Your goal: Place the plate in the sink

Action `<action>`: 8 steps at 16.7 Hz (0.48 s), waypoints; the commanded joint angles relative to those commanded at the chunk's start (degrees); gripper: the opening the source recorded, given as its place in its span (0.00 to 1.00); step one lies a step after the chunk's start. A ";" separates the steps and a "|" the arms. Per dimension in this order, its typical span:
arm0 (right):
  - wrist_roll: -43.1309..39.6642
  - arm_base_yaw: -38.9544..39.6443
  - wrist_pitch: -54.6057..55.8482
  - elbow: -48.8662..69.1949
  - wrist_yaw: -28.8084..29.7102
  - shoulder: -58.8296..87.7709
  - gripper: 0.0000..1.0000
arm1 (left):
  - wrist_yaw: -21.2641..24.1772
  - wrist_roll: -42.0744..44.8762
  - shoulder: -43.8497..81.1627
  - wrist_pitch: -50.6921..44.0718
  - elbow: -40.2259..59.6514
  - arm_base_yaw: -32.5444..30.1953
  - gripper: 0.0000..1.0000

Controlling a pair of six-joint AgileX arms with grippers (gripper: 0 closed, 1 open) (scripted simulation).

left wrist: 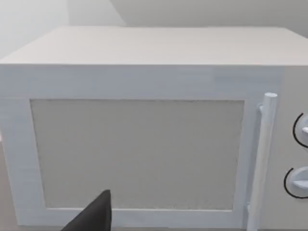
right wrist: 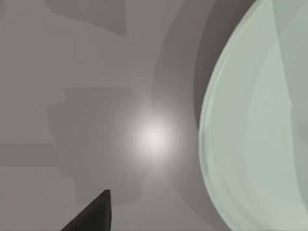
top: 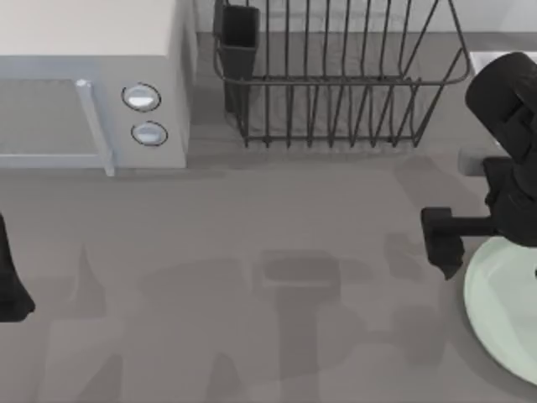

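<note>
One large, flat, round, pale mint-green plate (top: 501, 306) lies on the grey tabletop (top: 252, 252) at the right edge of the top view, partly cut off by the frame. By its look it is stiff and smooth, probably slippery and liable to chip if dropped; lying flat, it offers no body to close on, so I judge the rim the only place to take hold, with one finger slid under the edge nearest the arm. In the right wrist view the plate's rim (right wrist: 207, 125) curves close by, casting a shadow on the tabletop.

The right arm's black two-finger gripper (top: 442, 242) sits just beside the plate's left rim, apart from it as far as I can see, holding nothing. Whether its jaws stand open or closed I cannot tell.

The left arm (top: 10, 285) is parked at the table's left edge, its wrist facing the white box-shaped microwave (left wrist: 144, 134). Behind stands the black wire dish rack (top: 336, 75); a pale edge at far right (top: 491, 63) may be the sink.
</note>
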 joint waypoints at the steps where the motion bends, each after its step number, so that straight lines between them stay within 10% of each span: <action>1: 0.00 0.00 0.00 0.00 0.00 0.00 1.00 | 0.00 0.00 0.00 0.00 0.00 0.00 1.00; 8: 0.07 -0.12 9.61 -5.39 0.01 4.09 1.00 | 0.00 0.00 0.00 0.00 0.00 0.00 1.00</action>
